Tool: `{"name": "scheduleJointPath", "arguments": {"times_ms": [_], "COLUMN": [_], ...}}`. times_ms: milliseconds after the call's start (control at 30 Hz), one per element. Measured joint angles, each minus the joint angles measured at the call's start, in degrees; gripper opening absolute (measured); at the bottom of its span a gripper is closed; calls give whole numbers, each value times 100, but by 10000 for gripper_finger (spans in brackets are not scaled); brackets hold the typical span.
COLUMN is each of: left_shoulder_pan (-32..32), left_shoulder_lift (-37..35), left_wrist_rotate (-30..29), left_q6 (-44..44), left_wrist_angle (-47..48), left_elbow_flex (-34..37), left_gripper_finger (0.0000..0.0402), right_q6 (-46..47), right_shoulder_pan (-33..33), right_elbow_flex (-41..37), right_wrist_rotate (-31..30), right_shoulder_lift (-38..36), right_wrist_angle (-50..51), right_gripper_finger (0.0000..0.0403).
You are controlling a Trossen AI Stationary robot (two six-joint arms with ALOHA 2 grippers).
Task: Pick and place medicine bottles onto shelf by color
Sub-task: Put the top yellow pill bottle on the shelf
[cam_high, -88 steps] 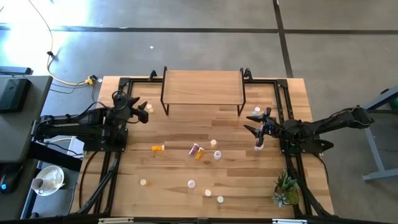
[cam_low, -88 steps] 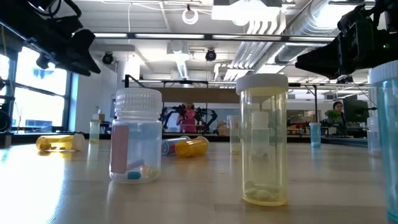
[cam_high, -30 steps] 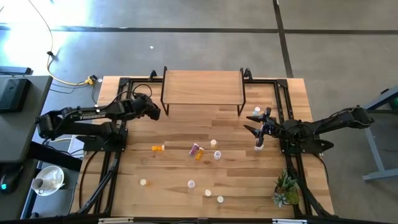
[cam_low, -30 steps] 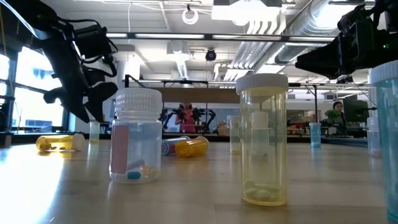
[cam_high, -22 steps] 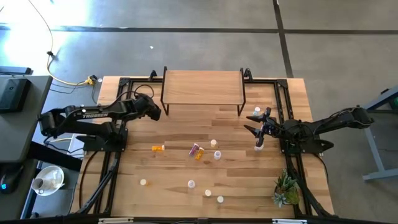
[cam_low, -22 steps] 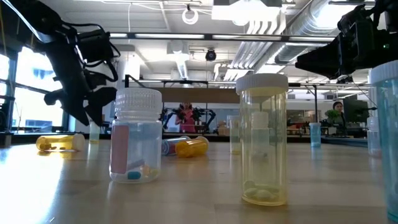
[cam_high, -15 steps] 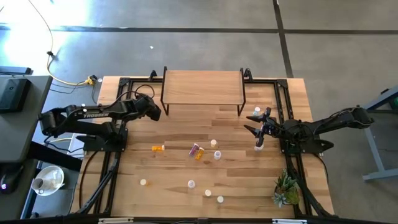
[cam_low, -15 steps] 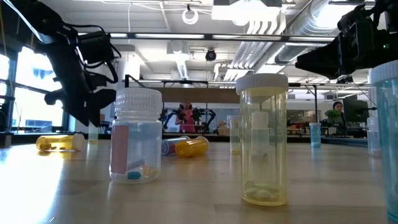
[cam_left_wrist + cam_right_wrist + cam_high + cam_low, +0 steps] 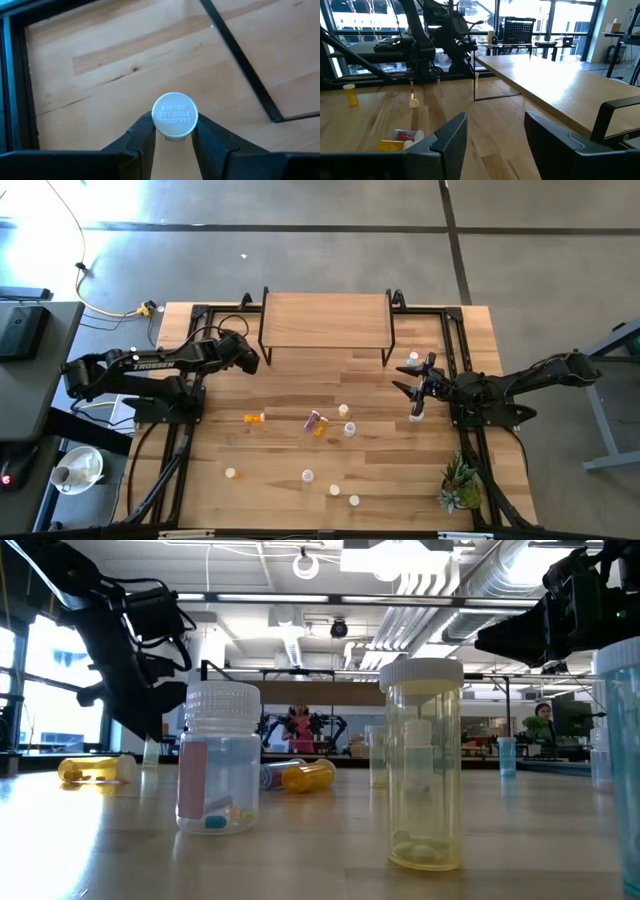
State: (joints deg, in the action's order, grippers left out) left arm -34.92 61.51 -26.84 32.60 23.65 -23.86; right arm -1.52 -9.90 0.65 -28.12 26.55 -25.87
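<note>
Small white-capped medicine bottles are scattered over the table's middle and near part; some stand upright (image 9: pixel 343 411) and an orange one lies on its side (image 9: pixel 254 418). The shelf (image 9: pixel 325 320) stands at the far edge. By its left leg my left gripper (image 9: pixel 245 361) slants downward, shut on one upright medicine bottle (image 9: pixel 174 115). My right gripper (image 9: pixel 408 388) hovers open at the table's right, level, with nothing between its fingers (image 9: pixel 495 135). A bottle (image 9: pixel 416 416) stands beside it. My left gripper pinches the white cap (image 9: pixel 174 131) of the medicine bottle between its two fingers, one on each side. The fingers (image 9: pixel 142 136) come slanting down from the table's left. The bottle is upright, its cap facing up, and in the low view its body (image 9: pixel 150 749) reaches down to the table.
The shelf's thin black leg (image 9: pixel 240 60) runs close beyond the held bottle. A black frame (image 9: pixel 180 440) borders the table's left and right sides. A small green plant (image 9: pixel 461 485) sits at the near right corner. Two tall bottles (image 9: pixel 425 775) stand close to the low camera.
My left gripper has come down by the shelf's left leg, turned and drawn its fingers in around the small bottle there. The bottle has not moved.
</note>
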Motion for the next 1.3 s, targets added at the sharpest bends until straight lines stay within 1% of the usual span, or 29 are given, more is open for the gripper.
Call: {"name": "scheduleJointPath", "arguments": {"times_ms": [167, 267, 400, 567, 833, 1000, 1167, 1300], "left_shoulder_pan": [-8, -96, -233, -437, -748, -826, -820, -819], "left_shoulder_lift": [-294, -523, -776, -908, -904, -870, -555, -58], "left_wrist_rotate": [-230, -249, -263, -311, -384, -362, -111, 233], "left_q6": [-180, -238, -513, -993, -1628, -1840, -2027, -2099], "left_wrist_angle": [-36, 10, 80, 99, 143, 183, 185, 207], "left_elbow_flex": [0, -59, -312, -824, -1793, -2460, -3112, -3616], "left_gripper_finger": [104, 103, 102, 102, 102, 102, 102, 102], "right_q6": [0, -1, 0, 0, 0, 0, 0, 0], "right_shoulder_pan": [1, 0, 0, 1, -1, 0, -1, 0], "right_elbow_flex": [2, 1, 1, 2, 0, 0, 2, 1], "right_wrist_rotate": [0, 0, -1, 0, 0, 0, 0, -1], "right_shoulder_lift": [2, 1, 1, 0, 0, 2, 2, 2], "right_wrist_angle": [0, 0, 0, 0, 0, 0, 0, 0], "right_gripper_finger": [189, 189, 189, 189, 189, 189, 189, 189]}}
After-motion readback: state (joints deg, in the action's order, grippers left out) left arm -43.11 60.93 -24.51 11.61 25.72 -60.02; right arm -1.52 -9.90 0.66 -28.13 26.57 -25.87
